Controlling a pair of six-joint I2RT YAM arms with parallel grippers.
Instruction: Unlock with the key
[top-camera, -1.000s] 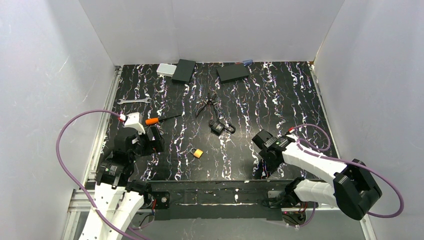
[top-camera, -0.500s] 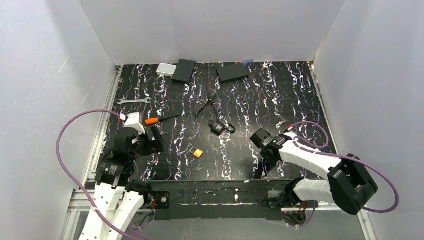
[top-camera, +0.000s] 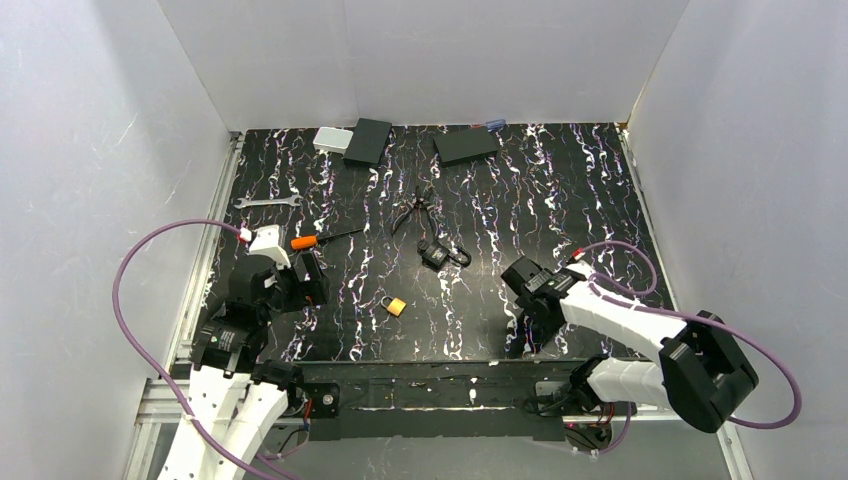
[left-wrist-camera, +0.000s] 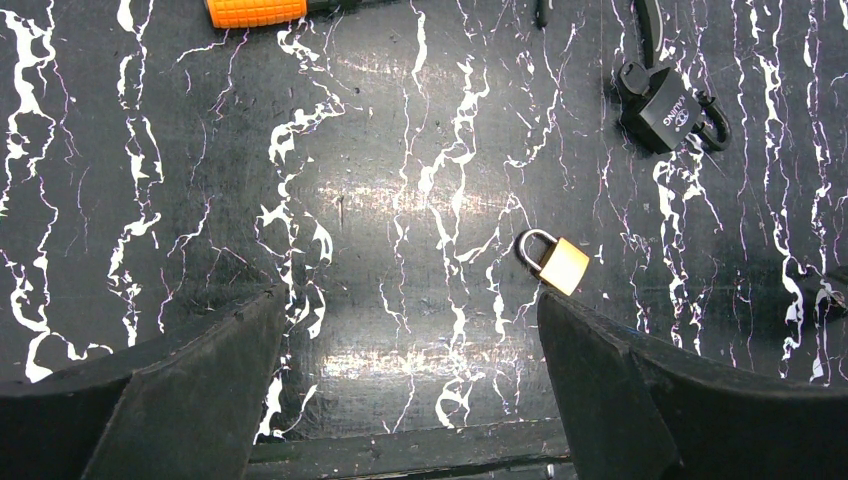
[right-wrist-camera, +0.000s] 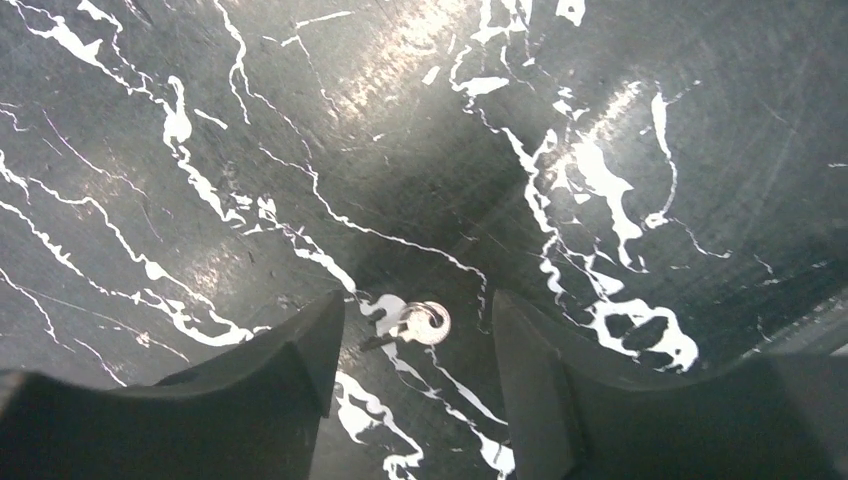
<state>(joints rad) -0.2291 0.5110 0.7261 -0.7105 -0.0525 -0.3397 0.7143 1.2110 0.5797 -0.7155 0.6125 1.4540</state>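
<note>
Bright, even overhead light keeps the top view sharp. The glossy bench (left-wrist-camera: 400, 200) throws soft glare patches in both wrist views. The right wrist view is dimmer, with the right pincer (right-wrist-camera: 415, 335) blurred and shadow around the key (right-wrist-camera: 428, 322).

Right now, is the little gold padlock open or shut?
Shut: the small brass padlock has both shackle ends seated in its body.

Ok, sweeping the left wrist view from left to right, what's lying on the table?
First the orange screwdriver handle at the top edge → brass padlock → black padlock.
</note>
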